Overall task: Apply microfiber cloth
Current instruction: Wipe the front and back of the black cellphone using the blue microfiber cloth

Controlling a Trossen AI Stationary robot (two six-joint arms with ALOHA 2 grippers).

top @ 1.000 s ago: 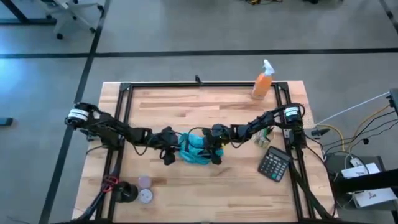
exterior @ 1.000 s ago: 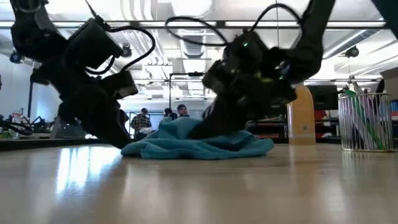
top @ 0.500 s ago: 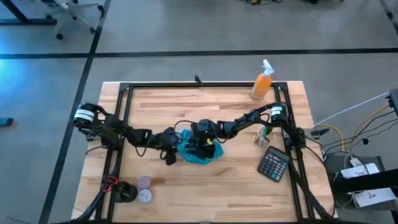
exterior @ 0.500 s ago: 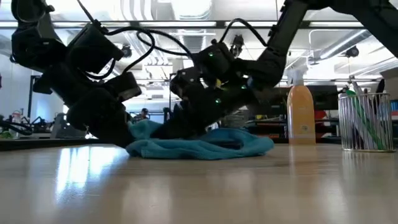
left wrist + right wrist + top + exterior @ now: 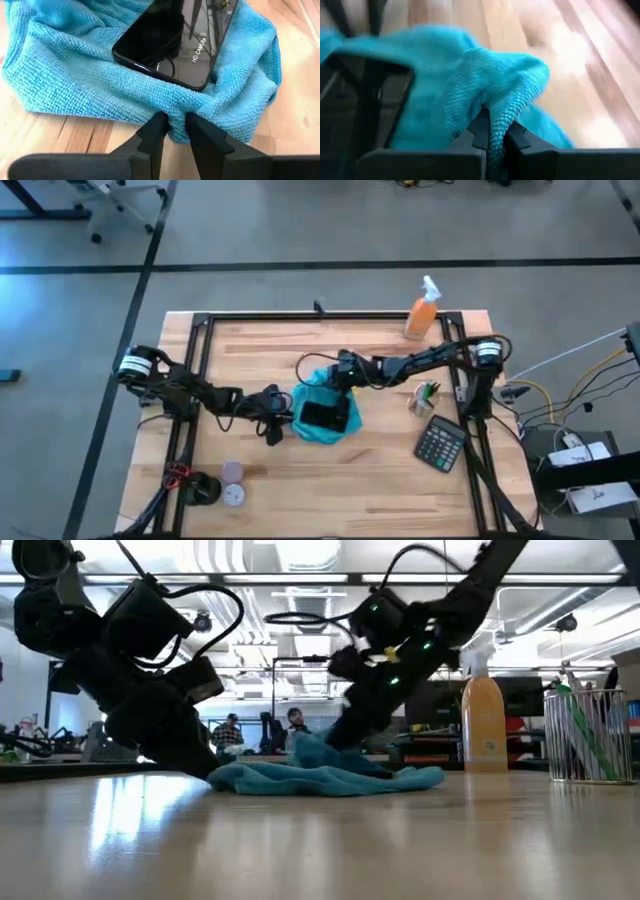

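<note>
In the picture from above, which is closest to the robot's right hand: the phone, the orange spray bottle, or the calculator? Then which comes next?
From the right hand:
1. Phone, just below it in the picture, lying on the microfiber cloth.
2. Orange spray bottle, at the table's far right edge.
3. Calculator, near the right edge.

The phone lies on the microfiber cloth, mid table. The left gripper pinches the cloth's left edge. The right gripper pinches its far edge.

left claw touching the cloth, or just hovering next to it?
Touching. The left wrist view shows the left claw pinching a fold of the microfiber cloth at its near edge, fabric squeezed between both fingers.
</note>
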